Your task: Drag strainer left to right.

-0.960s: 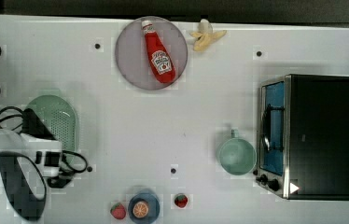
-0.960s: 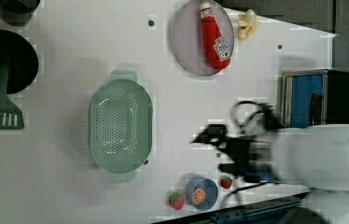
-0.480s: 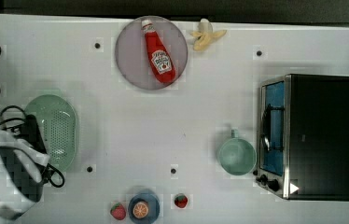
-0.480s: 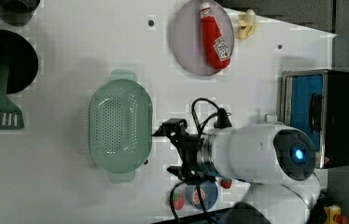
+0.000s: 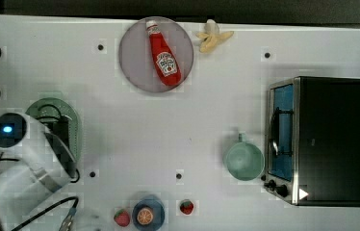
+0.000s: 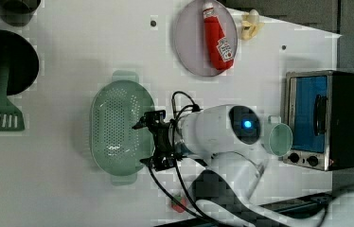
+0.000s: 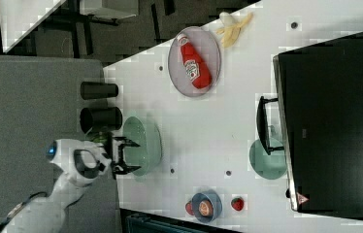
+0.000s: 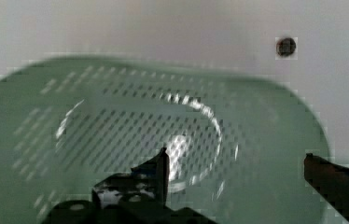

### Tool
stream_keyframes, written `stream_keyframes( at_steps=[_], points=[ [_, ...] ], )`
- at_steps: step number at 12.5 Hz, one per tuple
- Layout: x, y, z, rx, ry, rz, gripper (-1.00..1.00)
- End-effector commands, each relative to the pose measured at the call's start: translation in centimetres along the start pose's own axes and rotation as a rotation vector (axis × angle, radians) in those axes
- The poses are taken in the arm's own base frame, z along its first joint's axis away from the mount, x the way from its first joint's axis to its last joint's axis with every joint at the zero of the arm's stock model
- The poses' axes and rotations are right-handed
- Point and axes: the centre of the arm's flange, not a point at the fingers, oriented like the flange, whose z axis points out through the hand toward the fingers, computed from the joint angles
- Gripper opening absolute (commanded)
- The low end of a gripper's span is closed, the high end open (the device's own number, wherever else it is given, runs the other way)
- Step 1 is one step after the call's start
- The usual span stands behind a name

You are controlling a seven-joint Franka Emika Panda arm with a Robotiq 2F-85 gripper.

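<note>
Two black fingers (image 6: 149, 140) stand spread apart as we look on, poised over the strainer's (image 6: 116, 125) edge in the left view, one tip above its perforated floor and the other at its rim, gripping nothing. We see the strainer as a pale green oval of plastic with a tab handle, resting on the white worktop (image 5: 120, 144) at the top view's left. Well apart, a smooth green cup (image 5: 243, 161) sits just beside the boxy metal oven (image 5: 329, 139).
</note>
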Motion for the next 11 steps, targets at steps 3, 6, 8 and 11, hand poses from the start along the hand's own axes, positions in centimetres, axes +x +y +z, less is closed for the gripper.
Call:
stream_keyframes(
  at_steps=[3, 6, 8, 11],
  points=[
    [3.4, -0.7, 2.9, 0.053, 0.015, 0.049, 1.00],
    [5.0, -0.6, 4.7, 0.063, 0.016, 0.062, 1.00],
    [6.3, -0.9, 5.0, 0.080, 0.017, 0.080, 1.00],
    [8.7, -0.8, 5.7, 0.077, 0.051, 0.095, 1.00]
  ],
)
